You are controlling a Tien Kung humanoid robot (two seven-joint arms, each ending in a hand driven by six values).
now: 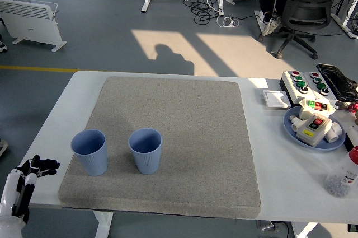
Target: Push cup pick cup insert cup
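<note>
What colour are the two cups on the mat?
Both cups are light blue with fine vertical ribbing, seen in the head view.

Left hand partly cut off, lower-left corner

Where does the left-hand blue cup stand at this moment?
In the head view, the left blue cup stands upright near the grey mat's front-left corner, beside but apart from the other blue cup.

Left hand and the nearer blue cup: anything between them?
Head view: only bare table and mat edge separate left hand from left cup.
</note>
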